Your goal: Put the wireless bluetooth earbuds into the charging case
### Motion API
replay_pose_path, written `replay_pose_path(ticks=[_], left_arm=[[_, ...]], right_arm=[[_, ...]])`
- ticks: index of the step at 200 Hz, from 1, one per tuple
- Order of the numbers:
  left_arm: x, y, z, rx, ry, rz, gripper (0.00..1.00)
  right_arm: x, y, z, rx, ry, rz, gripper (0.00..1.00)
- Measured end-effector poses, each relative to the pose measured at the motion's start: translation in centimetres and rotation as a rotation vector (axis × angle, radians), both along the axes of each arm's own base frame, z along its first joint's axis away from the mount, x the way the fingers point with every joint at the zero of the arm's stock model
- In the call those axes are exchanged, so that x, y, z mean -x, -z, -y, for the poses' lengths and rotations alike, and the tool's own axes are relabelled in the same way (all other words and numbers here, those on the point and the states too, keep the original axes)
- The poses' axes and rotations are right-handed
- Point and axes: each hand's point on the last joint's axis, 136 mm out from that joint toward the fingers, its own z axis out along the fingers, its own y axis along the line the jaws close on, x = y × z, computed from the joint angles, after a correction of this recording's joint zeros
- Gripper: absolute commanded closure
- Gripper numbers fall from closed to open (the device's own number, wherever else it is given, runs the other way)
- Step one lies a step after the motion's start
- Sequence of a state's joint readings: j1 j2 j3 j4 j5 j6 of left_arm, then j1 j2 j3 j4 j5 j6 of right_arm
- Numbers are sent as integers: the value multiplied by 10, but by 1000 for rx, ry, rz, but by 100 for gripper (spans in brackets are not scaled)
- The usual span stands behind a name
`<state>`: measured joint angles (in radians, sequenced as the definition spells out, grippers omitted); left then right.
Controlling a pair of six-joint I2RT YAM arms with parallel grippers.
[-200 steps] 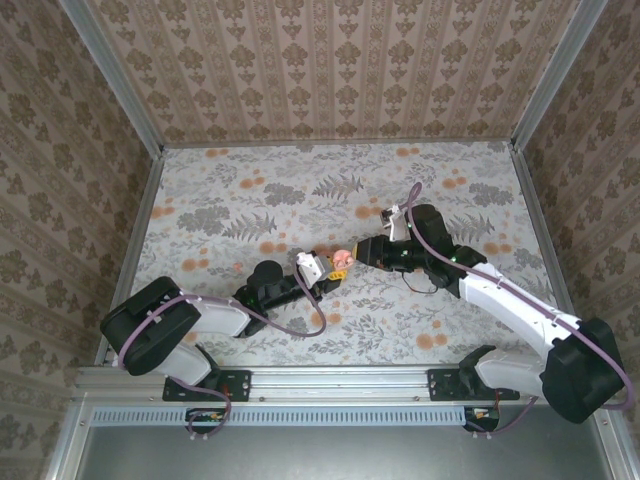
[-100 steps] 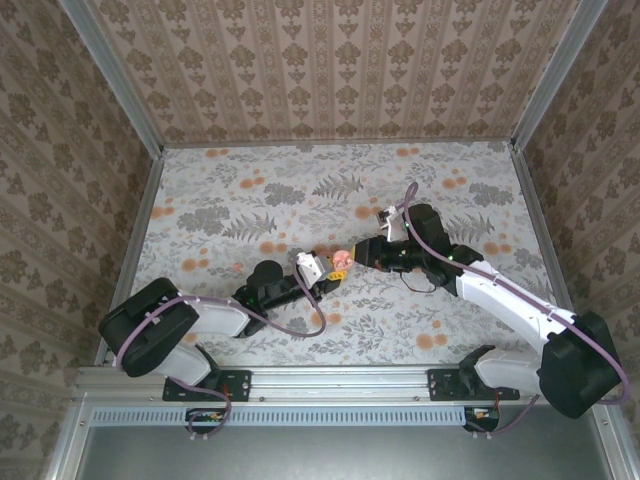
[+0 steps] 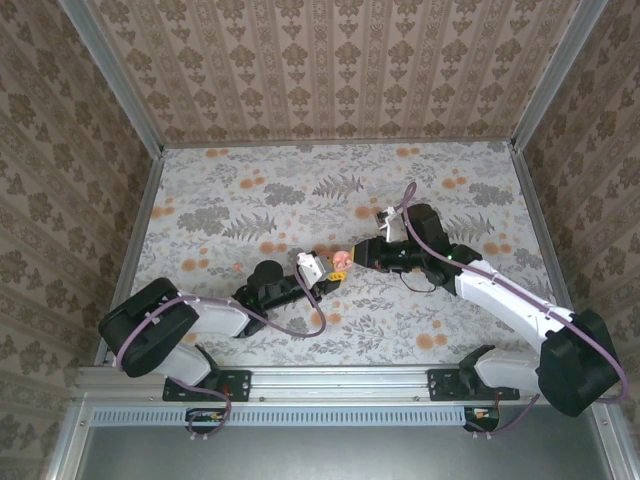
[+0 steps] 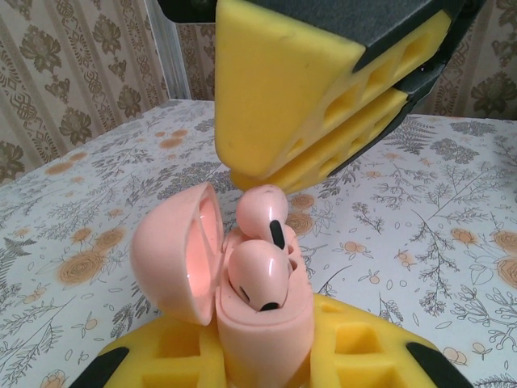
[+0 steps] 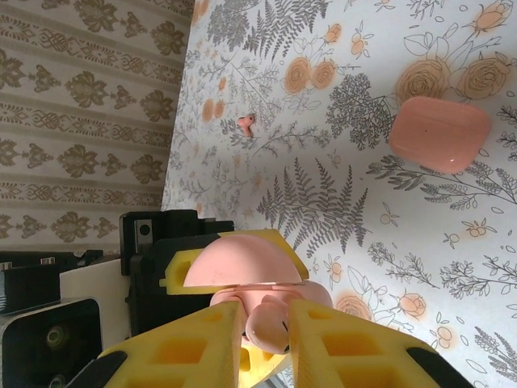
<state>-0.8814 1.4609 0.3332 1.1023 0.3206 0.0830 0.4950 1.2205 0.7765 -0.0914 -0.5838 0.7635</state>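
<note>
My left gripper [image 4: 266, 360] is shut on the coral-pink charging case [image 4: 271, 343], which stands upright with its lid [image 4: 174, 259] swung open to the left. One pink earbud [image 4: 258, 275] sits in the near slot. A second earbud [image 4: 262, 212] is tilted at the far slot, pinched by the right gripper's yellow fingers [image 4: 307, 105] from above. In the right wrist view that earbud [image 5: 271, 323] is between my right gripper's [image 5: 271, 343] pads, just under the lid [image 5: 238, 263]. From above, the two grippers meet at the case [image 3: 340, 260].
A closed pale-pink rounded object [image 5: 440, 133] lies on the floral table [image 3: 440, 190], beyond the right gripper. A tiny pink piece [image 5: 246, 123] lies further left on the table. Patterned walls enclose the table on three sides.
The right gripper has moved slightly left with its earbud, onto the open case. The left arm and the case have stayed put.
</note>
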Motion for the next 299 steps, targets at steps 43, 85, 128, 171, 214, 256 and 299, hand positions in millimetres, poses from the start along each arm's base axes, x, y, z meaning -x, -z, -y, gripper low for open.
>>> replay_pose_path(ticks=[43,85,128,171,214,256,299], left_arm=[[0,-1,0,1,0,1,88],[1,-1,-1,-1,0,-1,88],[1,-1,-1,-2,0,-1,88],[3,-2,0,1,16,-3,88],[11,-15,1,37,55,-4,89],[19,-36,-3,81,99,9,89],[28,-46,-9,86,137,3,89]], right_arm=[[-1,3,-2,-1,-7,-8,78],[-1,4,-3,-1,-10,-9,77],[1,-2,2,17,-5,31,72],[2,-38,21,17,24,212,66],[-6,-42,43,61,35,336,53],[-3,-60,53,93,10,519,44],[10,-92,62,102,-2,729,29]])
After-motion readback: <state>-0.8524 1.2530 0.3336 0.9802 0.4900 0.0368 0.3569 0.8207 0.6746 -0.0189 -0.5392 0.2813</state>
